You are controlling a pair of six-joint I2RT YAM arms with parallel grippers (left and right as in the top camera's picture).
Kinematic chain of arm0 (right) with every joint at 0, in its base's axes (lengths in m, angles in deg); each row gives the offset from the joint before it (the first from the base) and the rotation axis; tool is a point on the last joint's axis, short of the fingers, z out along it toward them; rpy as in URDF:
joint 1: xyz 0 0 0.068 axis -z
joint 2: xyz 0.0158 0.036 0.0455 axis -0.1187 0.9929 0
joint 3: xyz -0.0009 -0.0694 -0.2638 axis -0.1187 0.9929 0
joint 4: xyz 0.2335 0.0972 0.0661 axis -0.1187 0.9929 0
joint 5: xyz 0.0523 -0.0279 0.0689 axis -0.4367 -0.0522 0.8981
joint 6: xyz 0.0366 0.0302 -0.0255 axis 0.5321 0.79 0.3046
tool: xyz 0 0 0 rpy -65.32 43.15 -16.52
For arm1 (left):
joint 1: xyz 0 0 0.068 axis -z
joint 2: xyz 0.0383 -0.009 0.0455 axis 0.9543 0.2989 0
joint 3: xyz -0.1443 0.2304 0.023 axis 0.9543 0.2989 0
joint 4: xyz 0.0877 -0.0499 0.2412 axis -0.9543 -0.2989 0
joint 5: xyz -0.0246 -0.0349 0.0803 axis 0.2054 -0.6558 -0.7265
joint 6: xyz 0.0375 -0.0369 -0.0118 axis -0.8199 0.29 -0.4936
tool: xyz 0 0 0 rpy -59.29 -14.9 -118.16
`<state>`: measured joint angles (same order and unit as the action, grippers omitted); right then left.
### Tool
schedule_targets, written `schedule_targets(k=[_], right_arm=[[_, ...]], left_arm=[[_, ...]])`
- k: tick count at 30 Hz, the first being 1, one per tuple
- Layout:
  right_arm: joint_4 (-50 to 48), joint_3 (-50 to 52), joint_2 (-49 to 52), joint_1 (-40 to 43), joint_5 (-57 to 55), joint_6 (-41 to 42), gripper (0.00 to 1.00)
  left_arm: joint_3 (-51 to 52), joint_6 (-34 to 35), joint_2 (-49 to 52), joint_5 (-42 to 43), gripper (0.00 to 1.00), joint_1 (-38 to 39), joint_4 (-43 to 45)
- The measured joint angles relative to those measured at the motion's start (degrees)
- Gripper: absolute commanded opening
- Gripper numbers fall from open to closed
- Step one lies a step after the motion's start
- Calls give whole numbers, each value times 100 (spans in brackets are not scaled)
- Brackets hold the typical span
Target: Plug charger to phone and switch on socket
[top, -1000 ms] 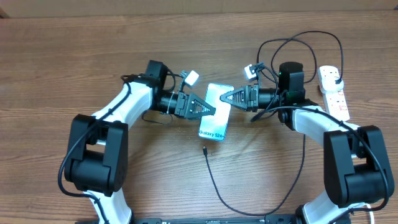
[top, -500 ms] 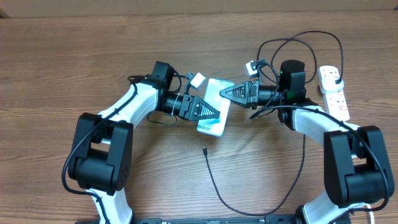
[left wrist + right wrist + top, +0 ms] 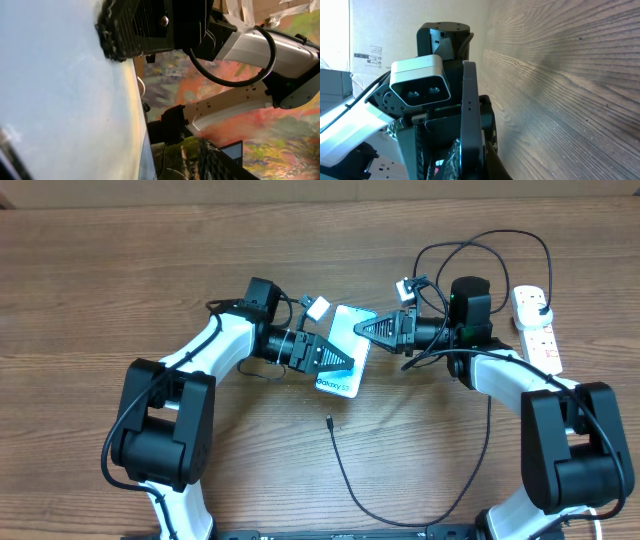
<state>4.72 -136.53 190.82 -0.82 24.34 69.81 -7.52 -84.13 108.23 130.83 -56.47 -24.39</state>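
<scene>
A light blue phone (image 3: 355,348) is shown askew above a wooden surface (image 3: 150,260) between two robot arms. It is not grasped by the left gripper (image 3: 340,360), which is part open at the phone's left edge. The right gripper (image 3: 360,330) is clenched on the phone, its tip set at the phone's far right corner. The black charger (image 3: 340,463) is laid loose on the surface, its small connector tip (image 3: 328,420) just in front of the phone and apart from it, and the white socket (image 3: 537,330) is seen well off to the right.
</scene>
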Motion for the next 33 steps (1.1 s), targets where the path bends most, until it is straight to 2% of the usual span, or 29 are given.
schedule_targets(k=[10,18,20,27,29,31,33], right_arm=[[17,0,0,-44,11,-20,4],[55,0,0,-72,109,-26,4],[52,0,0,-72,114,-37,4],[26,0,0,-72,289,-39,4],[-61,0,0,-72,361,-186,5],[-72,0,-4,-70,372,-227,15],[-11,0,-4,-72,345,-142,36]], left_arm=[[0,0,0,9,66,0,323],[0,175,0,-85,61,-4,426],[0,221,0,-103,56,-4,426],[0,468,4,-291,5,-11,400],[0,566,11,-199,4,-13,363],[0,590,11,-181,4,-15,363],[0,581,11,-326,5,-13,385]])
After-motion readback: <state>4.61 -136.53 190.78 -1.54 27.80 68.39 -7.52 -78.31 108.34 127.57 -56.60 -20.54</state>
